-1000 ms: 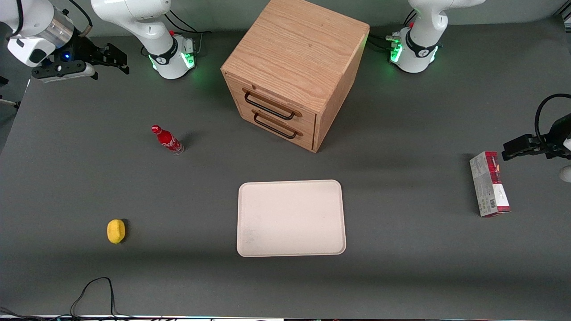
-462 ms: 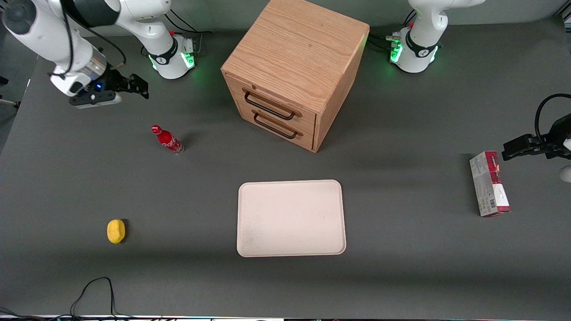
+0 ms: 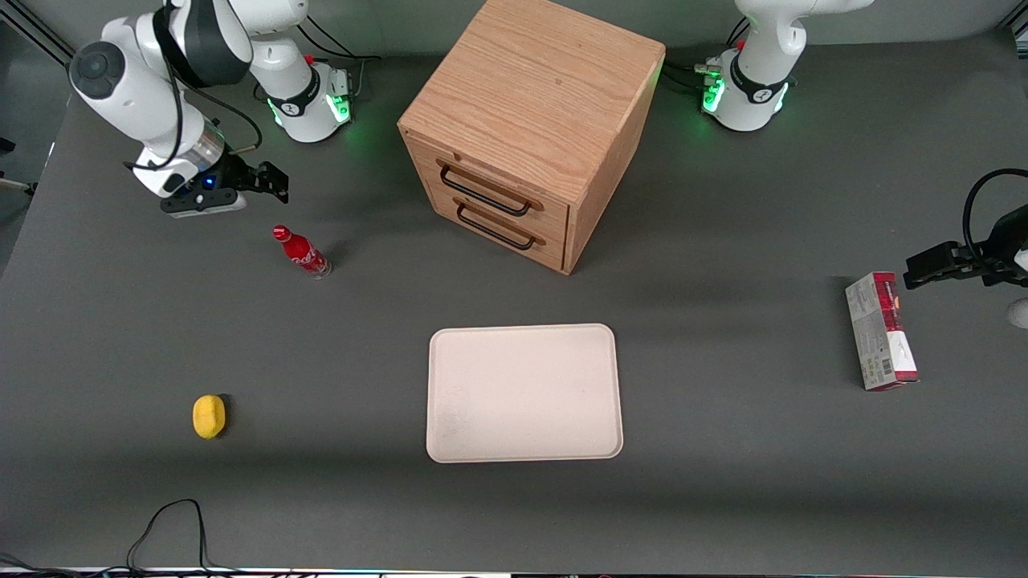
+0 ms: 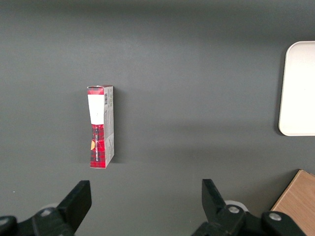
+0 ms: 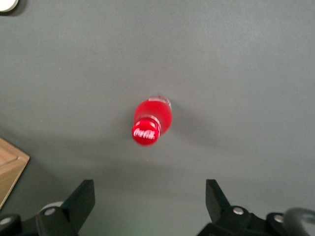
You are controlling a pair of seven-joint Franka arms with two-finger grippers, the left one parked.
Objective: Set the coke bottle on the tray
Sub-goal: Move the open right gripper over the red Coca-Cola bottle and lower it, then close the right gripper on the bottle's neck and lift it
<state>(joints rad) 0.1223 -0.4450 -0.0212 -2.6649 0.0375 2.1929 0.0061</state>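
The coke bottle [image 3: 303, 253], small and red with a red cap, stands upright on the grey table toward the working arm's end. In the right wrist view I look down on its cap [image 5: 146, 132]. My right gripper [image 3: 269, 181] hangs above the table, a little farther from the front camera than the bottle, open and empty, with both fingers spread wide [image 5: 150, 196]. The cream-white tray [image 3: 524, 392] lies flat and bare near the table's middle, nearer to the front camera than the bottle. Its corner shows in the left wrist view [image 4: 298, 88].
A wooden drawer cabinet [image 3: 526, 132] with two black-handled drawers stands at the back middle. A yellow lemon-like object [image 3: 209, 417] lies nearer the front camera than the bottle. A red-and-grey carton [image 3: 880, 331] lies toward the parked arm's end. A black cable [image 3: 165, 526] loops at the front edge.
My right arm has swung down and in from the table's back corner toward the bottle; the gripper now hangs close beside it. The bottle and tray have not moved.
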